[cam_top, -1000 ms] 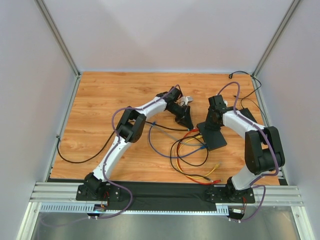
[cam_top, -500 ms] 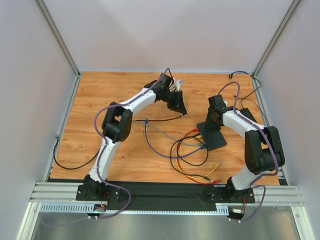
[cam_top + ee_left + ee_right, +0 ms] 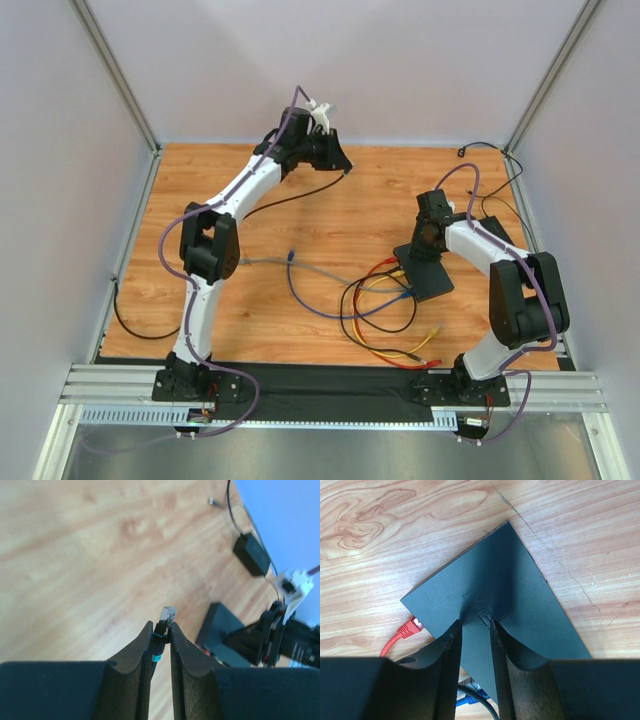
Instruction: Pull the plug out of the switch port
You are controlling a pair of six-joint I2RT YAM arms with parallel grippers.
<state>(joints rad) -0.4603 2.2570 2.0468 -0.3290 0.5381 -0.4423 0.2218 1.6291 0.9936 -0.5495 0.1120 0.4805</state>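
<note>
The flat black switch (image 3: 433, 281) lies at centre right, and it also shows in the right wrist view (image 3: 520, 580) and the left wrist view (image 3: 218, 630). My right gripper (image 3: 424, 248) (image 3: 475, 622) rests its tips on the switch's top, jaws narrowly apart with nothing between them. A red plug (image 3: 411, 626) sits in a port on the switch's edge, and blue plugs (image 3: 472, 700) sit further along. My left gripper (image 3: 340, 163) (image 3: 161, 626) is raised near the back wall, far from the switch. It is shut on a black-booted plug (image 3: 166, 615) whose black cable (image 3: 290, 192) hangs behind it.
Red, yellow, blue and black cables loop on the wood (image 3: 380, 310) in front of the switch. A grey cable with a grey plug (image 3: 290, 258) lies at centre. The black power brick (image 3: 251, 555) with its thin cord lies by the right wall.
My left gripper has carried the black plug up and back to the left, well away from the switch, dragging its cable along. The right arm and switch have not moved.
</note>
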